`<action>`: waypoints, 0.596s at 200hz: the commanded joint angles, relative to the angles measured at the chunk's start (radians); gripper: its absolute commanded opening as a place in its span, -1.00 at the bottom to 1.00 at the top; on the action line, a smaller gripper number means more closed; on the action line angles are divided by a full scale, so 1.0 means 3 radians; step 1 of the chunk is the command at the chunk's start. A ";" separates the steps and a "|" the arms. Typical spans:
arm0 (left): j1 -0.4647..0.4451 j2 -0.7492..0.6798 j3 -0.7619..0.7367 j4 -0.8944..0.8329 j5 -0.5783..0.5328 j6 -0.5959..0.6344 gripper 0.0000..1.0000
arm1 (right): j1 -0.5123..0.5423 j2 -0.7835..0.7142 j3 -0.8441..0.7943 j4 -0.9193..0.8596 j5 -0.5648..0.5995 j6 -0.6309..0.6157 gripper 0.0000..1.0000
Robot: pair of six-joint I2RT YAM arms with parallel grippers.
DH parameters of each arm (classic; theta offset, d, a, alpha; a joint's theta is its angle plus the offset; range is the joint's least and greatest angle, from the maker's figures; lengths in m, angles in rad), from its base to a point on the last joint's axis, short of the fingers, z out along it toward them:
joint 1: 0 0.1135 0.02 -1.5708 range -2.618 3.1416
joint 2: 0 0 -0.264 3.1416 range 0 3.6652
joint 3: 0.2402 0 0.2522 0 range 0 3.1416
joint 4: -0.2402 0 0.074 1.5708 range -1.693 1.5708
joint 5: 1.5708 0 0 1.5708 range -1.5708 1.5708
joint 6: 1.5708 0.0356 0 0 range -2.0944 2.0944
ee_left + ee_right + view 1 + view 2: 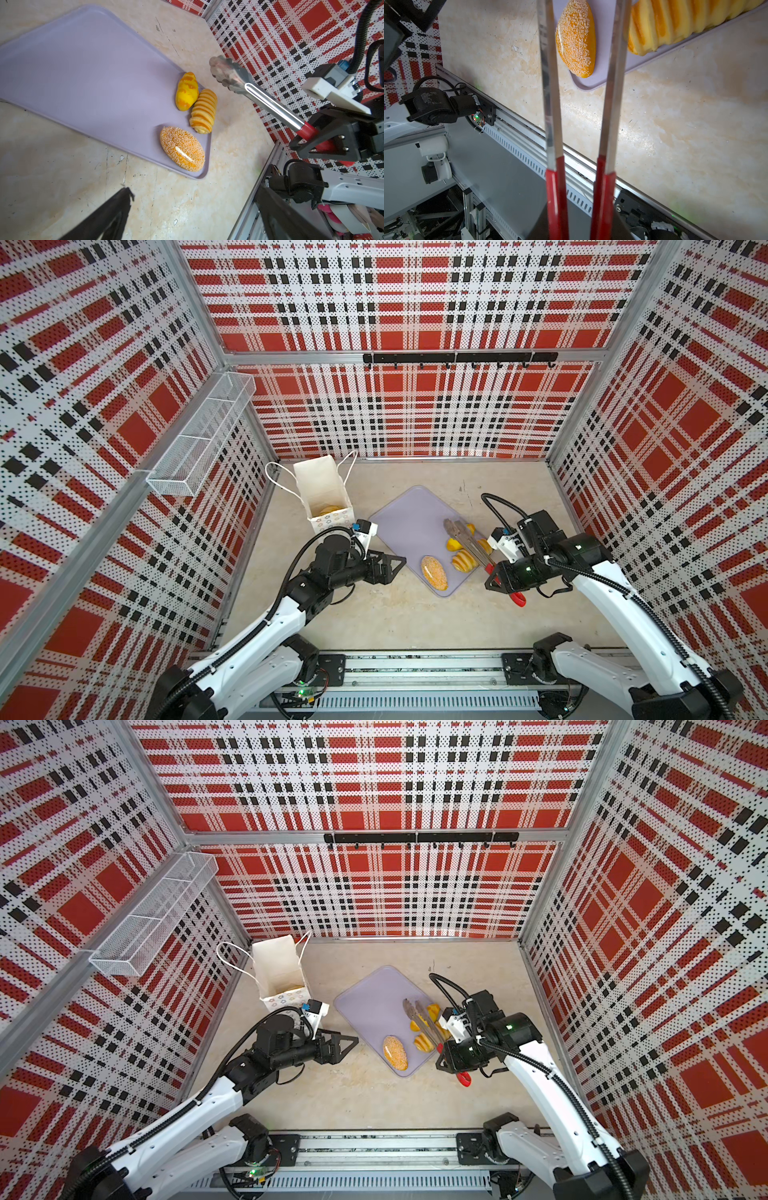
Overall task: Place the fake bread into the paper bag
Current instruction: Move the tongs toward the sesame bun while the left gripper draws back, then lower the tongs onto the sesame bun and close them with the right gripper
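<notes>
Top view: bread [331,511] inside paper bag [318,479] | left wrist: right gripper [311,138] clamps tongs [270,104] | left gripper [195,190] apart

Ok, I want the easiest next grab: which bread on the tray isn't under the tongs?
The brown seeded oval, alone at the tray's near corner; the tongs cross above the ridged loaf and the yellow bun.

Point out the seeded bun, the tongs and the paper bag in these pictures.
seeded bun [182,148], left wrist view, its seeded top.
tongs [272,105], left wrist view, the steel arm.
paper bag [319,484], a top view, its inside wall.
</notes>
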 commanded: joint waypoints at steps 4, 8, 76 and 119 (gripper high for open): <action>-0.0012 -0.0019 0.0004 0.0072 0.0055 0.0047 0.96 | 0.0051 -0.0050 0.0010 -0.0173 -0.0076 -0.0088 -0.43; -0.0012 -0.0033 0.0001 0.0074 0.0055 0.0046 0.96 | 0.0054 -0.0059 -0.0005 -0.0178 -0.0073 -0.0075 -0.42; 0.0003 -0.0085 -0.0007 0.0069 0.0155 0.0041 0.96 | 0.0209 -0.0109 -0.0163 -0.0311 -0.0191 0.0341 -0.40; -0.0001 -0.0036 -0.0007 0.0076 0.0217 0.0044 0.96 | 0.0335 -0.0099 -0.0230 -0.0420 -0.0155 0.0379 -0.37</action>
